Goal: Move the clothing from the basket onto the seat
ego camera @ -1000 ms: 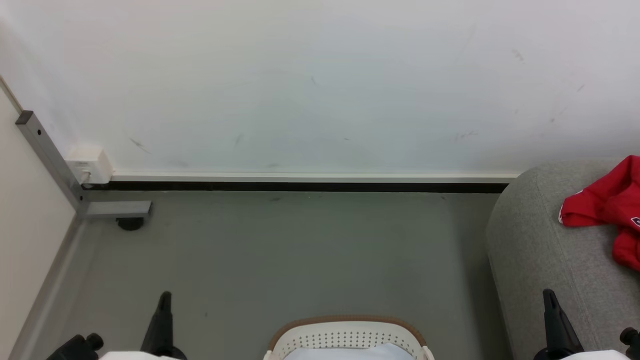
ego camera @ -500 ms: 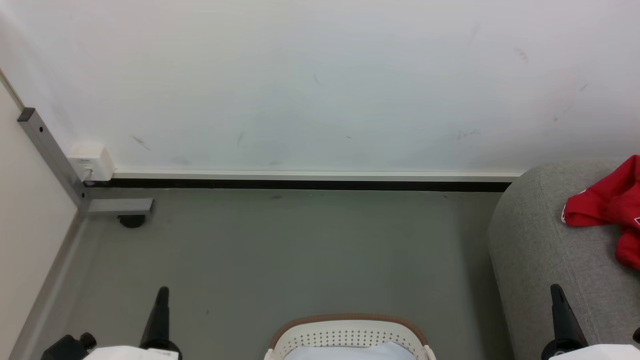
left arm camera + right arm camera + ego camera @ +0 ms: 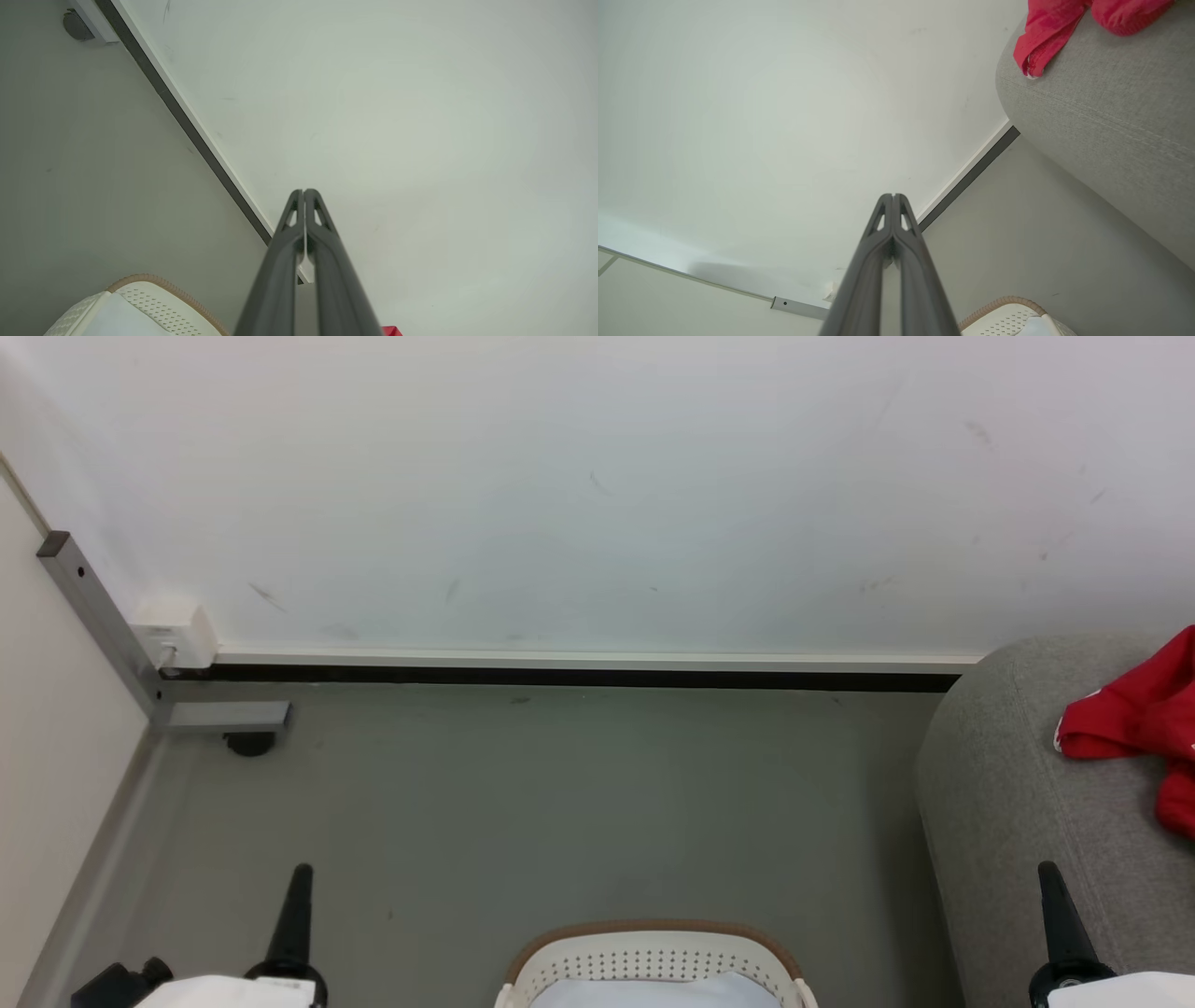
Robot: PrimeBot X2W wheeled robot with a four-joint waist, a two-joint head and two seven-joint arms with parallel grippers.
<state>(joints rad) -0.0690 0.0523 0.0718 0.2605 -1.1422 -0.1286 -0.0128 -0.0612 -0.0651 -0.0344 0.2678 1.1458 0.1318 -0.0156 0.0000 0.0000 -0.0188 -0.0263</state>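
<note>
Crumpled red clothing point(image 3: 1144, 728) lies on the grey seat point(image 3: 1008, 803) at the frame's right edge. Both the left gripper point(image 3: 303, 193) and right gripper point(image 3: 893, 197) are clenched and empty.

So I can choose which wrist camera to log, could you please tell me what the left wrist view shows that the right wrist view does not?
The left wrist view offers the left pincer, shut, and a dark round foot by the baseboard. The right wrist view offers the right pincer, also shut, and the grey seat. Both share the basket, baseboard, white wall, grey floor and red clothing, a mere sliver in the left wrist view.
</note>
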